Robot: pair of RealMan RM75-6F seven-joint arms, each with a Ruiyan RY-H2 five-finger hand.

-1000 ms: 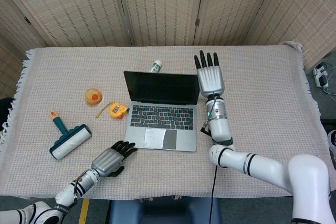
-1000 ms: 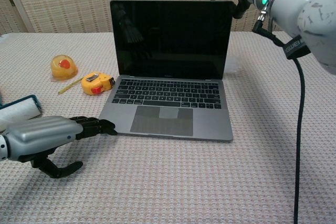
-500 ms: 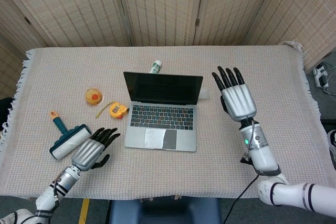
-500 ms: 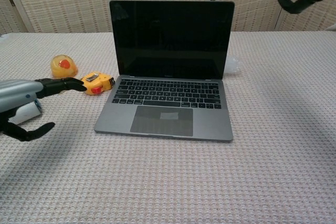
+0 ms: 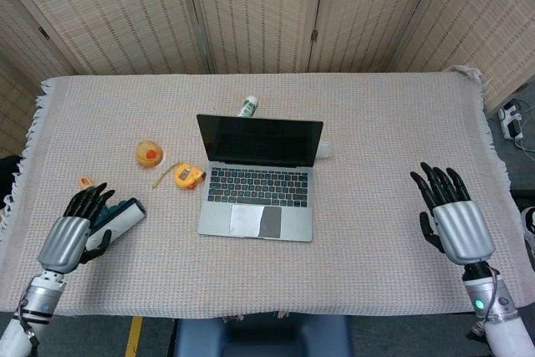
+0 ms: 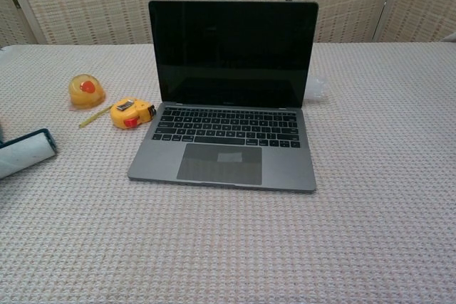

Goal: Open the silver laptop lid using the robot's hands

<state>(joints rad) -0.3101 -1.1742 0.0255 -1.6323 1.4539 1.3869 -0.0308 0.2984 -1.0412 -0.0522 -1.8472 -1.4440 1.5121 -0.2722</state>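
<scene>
At table centre the laptop (image 5: 258,180) stands lid-up, left hand (image 5: 73,232) and right hand (image 5: 451,216) both spread, empty.

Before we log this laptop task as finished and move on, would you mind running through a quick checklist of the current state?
1. Laptop lid raised: ok, the dark screen stands upright and the keyboard shows.
2. Laptop flat on the table: ok, the base lies level in the chest view.
3. Left robot hand clear of the laptop: ok, though it overlaps the lint roller; contact cannot tell.
4. Right robot hand clear: ok, fingers spread, holding nothing.
5. Tape measure clear of the laptop: ok, apart.
6. Object behind the screen's right edge: cannot tell what it is.
</scene>
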